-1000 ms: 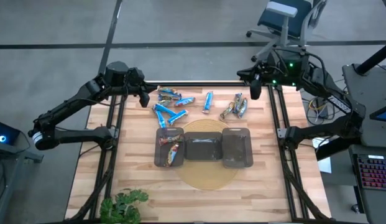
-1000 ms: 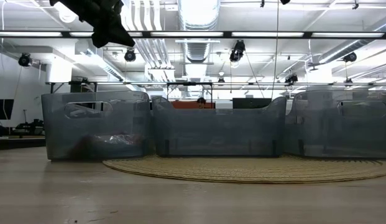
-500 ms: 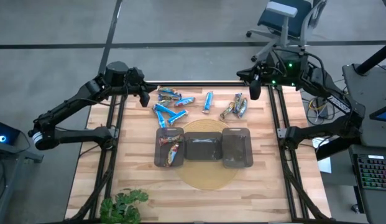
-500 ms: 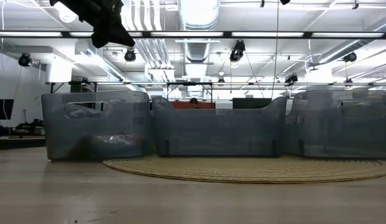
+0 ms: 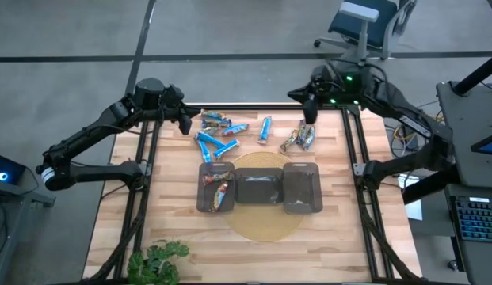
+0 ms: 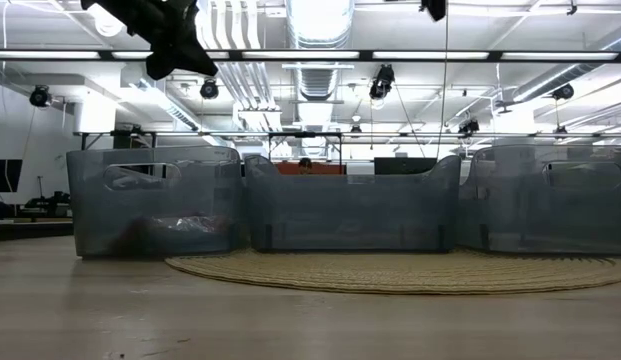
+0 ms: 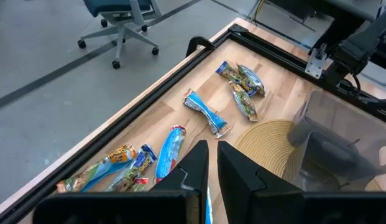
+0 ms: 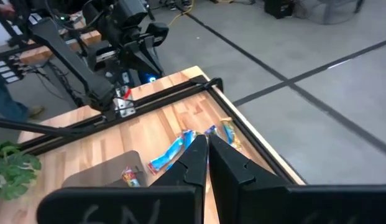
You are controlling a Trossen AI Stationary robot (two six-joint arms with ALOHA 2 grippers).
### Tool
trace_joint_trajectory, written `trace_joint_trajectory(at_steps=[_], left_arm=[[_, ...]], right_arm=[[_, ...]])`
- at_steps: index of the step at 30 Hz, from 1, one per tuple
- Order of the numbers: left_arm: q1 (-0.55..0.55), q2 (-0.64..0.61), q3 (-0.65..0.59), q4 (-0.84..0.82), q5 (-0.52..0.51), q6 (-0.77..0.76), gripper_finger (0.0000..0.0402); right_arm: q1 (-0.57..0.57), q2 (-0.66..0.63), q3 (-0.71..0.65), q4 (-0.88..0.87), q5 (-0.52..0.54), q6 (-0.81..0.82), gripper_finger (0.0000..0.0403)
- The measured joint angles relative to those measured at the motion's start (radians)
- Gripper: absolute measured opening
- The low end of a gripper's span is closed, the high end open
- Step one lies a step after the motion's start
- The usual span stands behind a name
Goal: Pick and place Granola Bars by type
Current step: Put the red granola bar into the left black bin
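Most Granola Bars (image 5: 218,134) lie loose across the table's far half, blue ones left and a mixed cluster (image 5: 299,136) right, with two already in the left tray (image 5: 216,188). The left gripper (image 5: 184,123) hangs near the far-left edge and the right gripper (image 5: 309,111) over the far rail above the mixed cluster, both nearly closed and empty. The near half of the table (image 5: 309,245) holds a leafy plant at the left and part of the round woven mat; in the low view the translucent tray walls blur their contents.

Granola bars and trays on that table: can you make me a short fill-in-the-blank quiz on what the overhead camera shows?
1. The number of dark trays in the row is ____.
2. The only tray already holding granola bars is the one nearest the ____ arm.
3. The loose bars near the left gripper are mostly ____ in colour.
4. The trays rest partly on a round woven ____.

Missing words: three; left; blue; mat
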Motion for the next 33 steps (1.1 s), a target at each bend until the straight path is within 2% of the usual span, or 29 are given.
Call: trace_joint_trajectory(at_steps=[5, 13, 21, 28, 33], left_arm=[[0.0, 0.0, 0.0, 0.0, 0.0, 0.0, 0.0018], [0.0, 0.0, 0.0, 0.0, 0.0, 0.001, 0.0018], [0.0, 0.0, 0.0, 0.0, 0.0, 0.002, 0.0018], [0.0, 0.0, 0.0, 0.0, 0.0, 0.003, 0.0018], [0.0, 0.0, 0.0, -0.001, 0.0, 0.003, 0.0018]], right_arm=[[-0.032, 0.105, 0.031, 0.031, -0.03, -0.039, 0.0008], [-0.107, 0.288, 0.134, 0.022, -0.198, -0.148, 0.0009], [-0.175, 0.481, 0.305, -0.105, -0.221, -0.243, 0.0008], [-0.191, 0.672, 0.48, -0.312, -0.224, -0.455, 0.0009], [-0.189, 0.798, 0.568, -0.351, -0.224, -0.557, 0.0009]])
